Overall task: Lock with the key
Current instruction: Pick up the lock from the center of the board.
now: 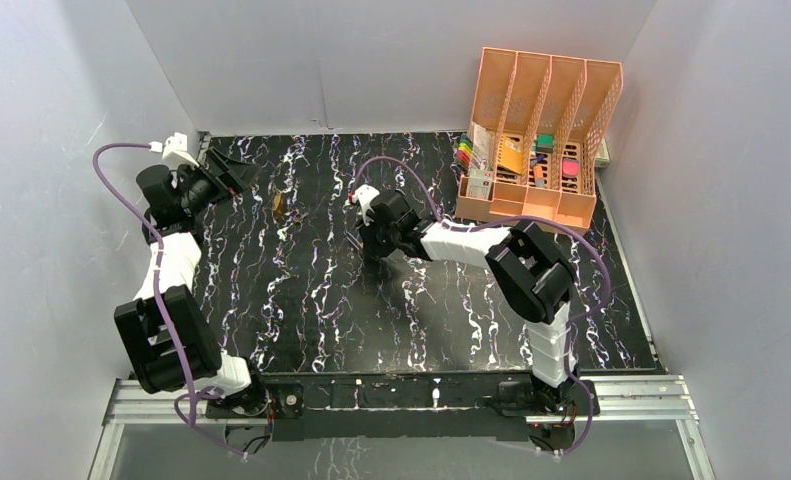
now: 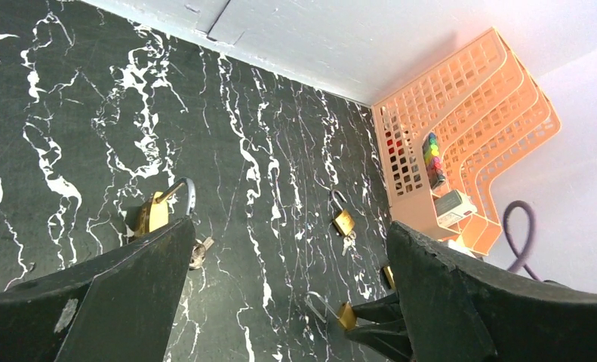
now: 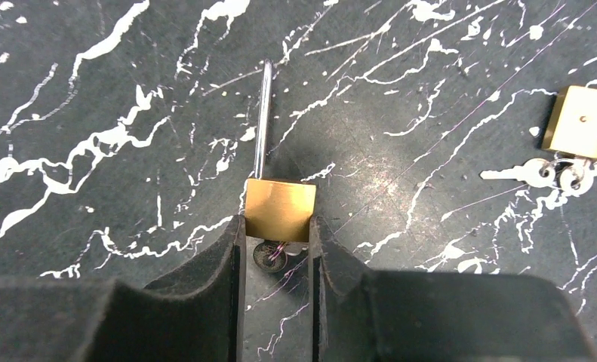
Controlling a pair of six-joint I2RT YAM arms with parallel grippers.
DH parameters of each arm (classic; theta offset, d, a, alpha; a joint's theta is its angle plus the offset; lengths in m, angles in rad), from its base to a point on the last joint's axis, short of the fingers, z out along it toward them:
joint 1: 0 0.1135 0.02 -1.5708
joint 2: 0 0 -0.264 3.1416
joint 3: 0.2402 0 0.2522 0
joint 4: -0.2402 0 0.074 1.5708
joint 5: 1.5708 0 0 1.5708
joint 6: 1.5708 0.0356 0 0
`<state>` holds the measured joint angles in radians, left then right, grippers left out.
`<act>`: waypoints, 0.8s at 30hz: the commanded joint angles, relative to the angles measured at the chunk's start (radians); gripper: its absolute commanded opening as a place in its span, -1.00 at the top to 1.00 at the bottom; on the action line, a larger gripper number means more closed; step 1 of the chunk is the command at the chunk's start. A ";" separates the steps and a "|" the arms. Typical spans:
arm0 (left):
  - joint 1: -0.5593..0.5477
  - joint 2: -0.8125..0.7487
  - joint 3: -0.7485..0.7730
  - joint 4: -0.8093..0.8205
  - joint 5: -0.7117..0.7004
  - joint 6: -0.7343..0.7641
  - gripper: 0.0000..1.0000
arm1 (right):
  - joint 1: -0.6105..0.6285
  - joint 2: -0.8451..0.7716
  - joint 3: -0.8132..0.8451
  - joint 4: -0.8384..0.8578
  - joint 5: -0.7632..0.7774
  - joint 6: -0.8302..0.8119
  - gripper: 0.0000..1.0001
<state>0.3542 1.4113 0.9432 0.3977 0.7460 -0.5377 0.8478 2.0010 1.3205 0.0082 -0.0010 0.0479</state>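
Observation:
My right gripper point(image 3: 276, 225) is shut on the lower part of a brass padlock point(image 3: 280, 204) lying on the black marbled table point(image 3: 91, 90). Its steel shackle point(image 3: 263, 121) is swung open and points away. A key point(image 3: 269, 255) sits in the padlock's underside between my fingers. The same padlock shows in the left wrist view point(image 2: 347, 315). My left gripper point(image 2: 289, 230) is open and empty, raised at the far left point(image 1: 231, 176). Just beyond its left finger lies another open brass padlock point(image 2: 153, 212) with a key point(image 2: 200, 251). The right gripper point(image 1: 374, 250) is at the table's middle.
A third open padlock point(image 2: 344, 221) with keys point(image 2: 348, 243) lies further right; it also shows in the right wrist view point(image 3: 586, 124). An orange file organiser point(image 1: 536, 140) with pens and small items stands at the back right. Grey walls enclose the table.

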 commanded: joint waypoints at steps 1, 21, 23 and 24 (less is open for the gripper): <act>0.020 -0.010 -0.010 0.049 0.034 -0.033 -0.97 | -0.003 -0.084 -0.016 0.082 -0.053 0.000 1.00; 0.020 0.036 -0.060 0.186 0.132 -0.075 -0.97 | -0.007 -0.392 -0.137 0.061 -0.248 0.034 1.00; 0.014 0.072 -0.099 0.305 0.222 -0.118 -0.97 | -0.010 -0.404 -0.111 0.003 -0.271 0.064 1.00; 0.006 0.090 -0.111 0.374 0.279 -0.143 -0.96 | -0.010 -0.404 -0.086 -0.039 -0.285 0.076 1.00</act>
<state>0.3702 1.4456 0.8936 0.5480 0.8341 -0.6044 0.8440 1.6501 1.1797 0.0402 -0.1989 0.0692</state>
